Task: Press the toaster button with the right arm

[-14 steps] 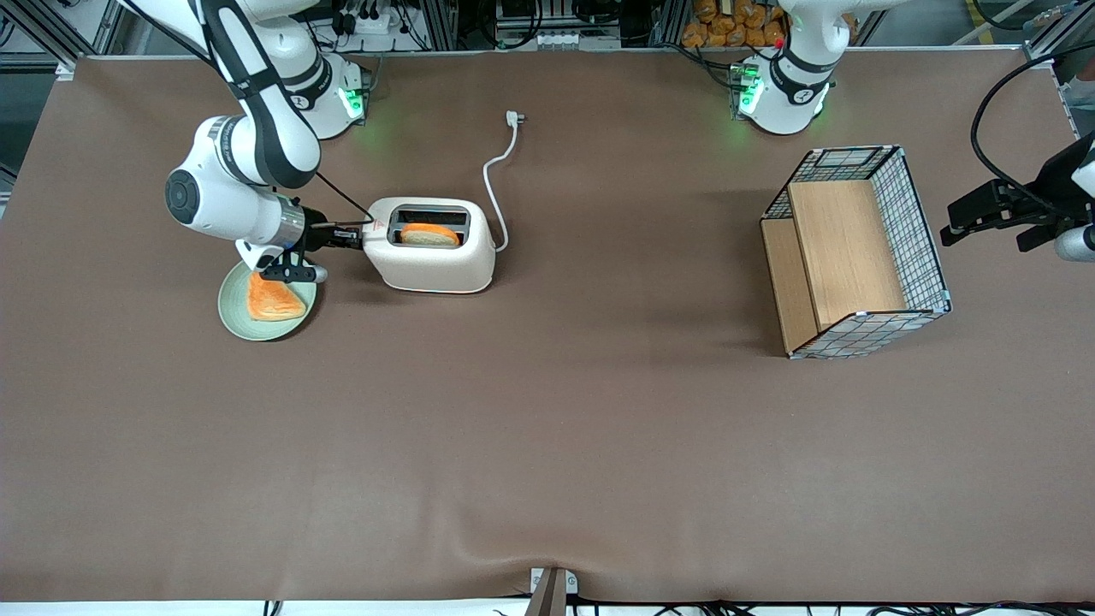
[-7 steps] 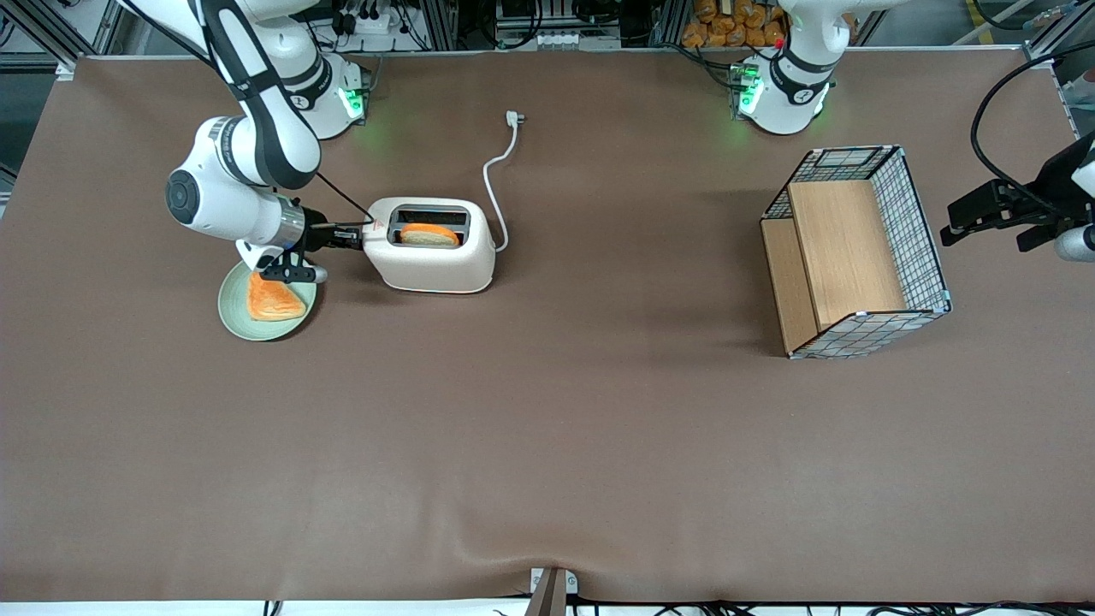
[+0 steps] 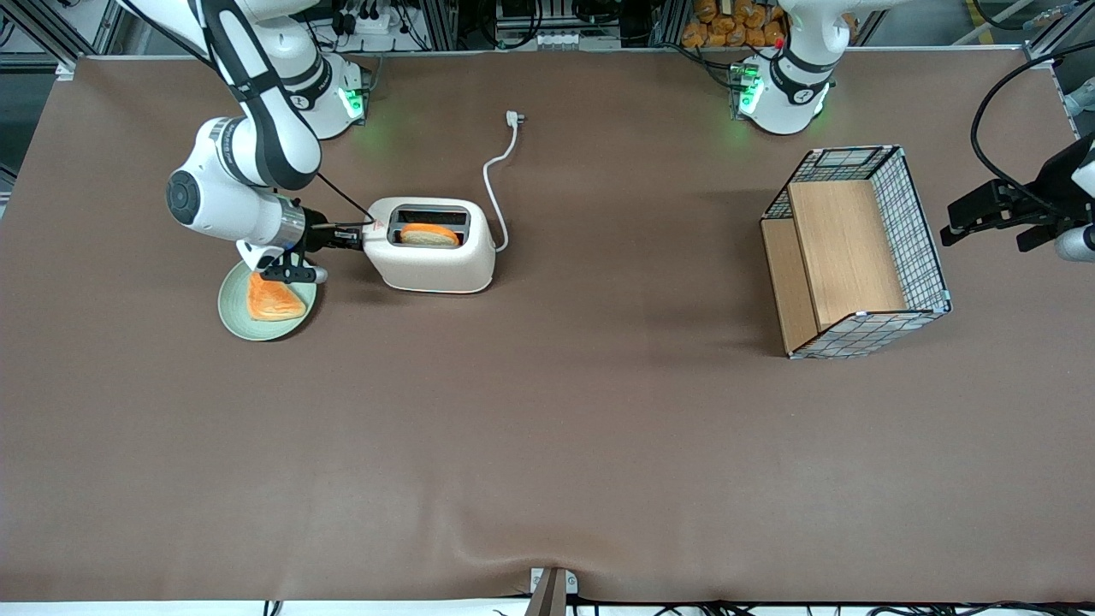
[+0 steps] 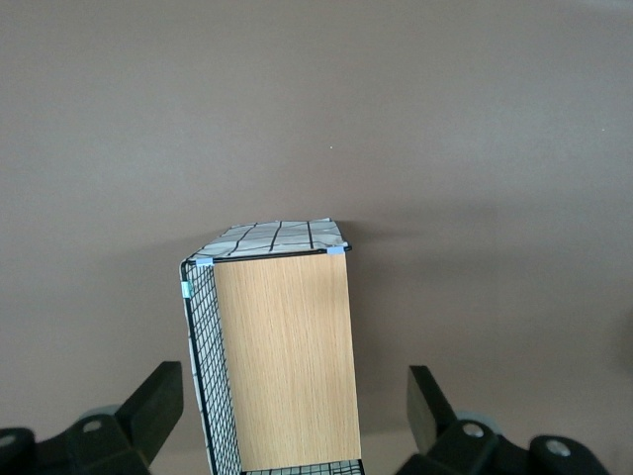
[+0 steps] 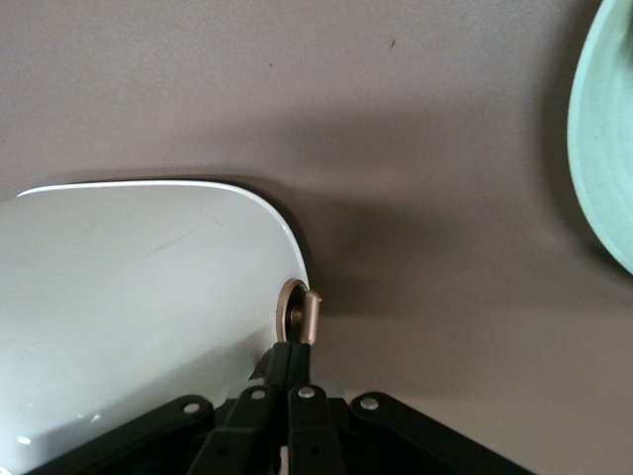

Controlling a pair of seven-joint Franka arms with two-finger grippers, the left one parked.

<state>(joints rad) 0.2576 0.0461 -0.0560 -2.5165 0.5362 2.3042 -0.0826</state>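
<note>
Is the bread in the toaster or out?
In. The bread sits in the toaster's top slot, its crust showing. The gripper, jaws shut, is at the button.

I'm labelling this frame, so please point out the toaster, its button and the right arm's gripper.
toaster (image 3: pixel 432 267): front view, on its cream side wall.
toaster button (image 5: pixel 310 317): right wrist view, on the knob at the narrow end face.
gripper (image 5: pixel 294 361): right wrist view, at the tips of the shut fingers, against the button.

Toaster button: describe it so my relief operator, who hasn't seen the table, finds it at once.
Find the white toaster toward the working arm's end of the table, bread in its slot. On its narrow end facing the green plate sits the button, a small knob in a round collar. The shut pincer touches it.
</note>
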